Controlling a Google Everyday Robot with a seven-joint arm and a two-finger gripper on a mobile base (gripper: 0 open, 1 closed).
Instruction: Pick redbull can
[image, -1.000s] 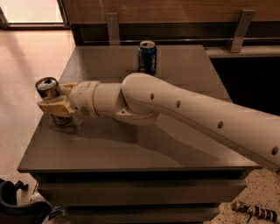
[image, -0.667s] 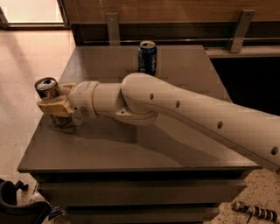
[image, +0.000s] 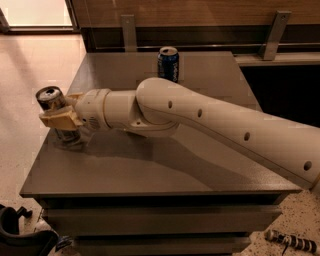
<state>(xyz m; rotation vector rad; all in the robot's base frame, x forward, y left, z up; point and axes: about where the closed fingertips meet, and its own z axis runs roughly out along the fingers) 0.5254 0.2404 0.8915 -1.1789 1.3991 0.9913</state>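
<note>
The redbull can (image: 50, 98) is a slim silver-grey can with a shiny top, standing near the left edge of the grey table (image: 150, 170). My gripper (image: 61, 120) reaches in from the right on a long white arm. Its tan fingers (image: 56, 120) are closed around the can's middle. The can's lower part (image: 68, 137) shows below the fingers, and its base is at the table top. The fingers hide the can's middle.
A wider dark blue can (image: 168, 64) stands at the back middle of the table. The table's left edge is right beside the redbull can, with tiled floor (image: 30, 65) beyond. A wooden wall with metal brackets (image: 129, 31) runs behind the table.
</note>
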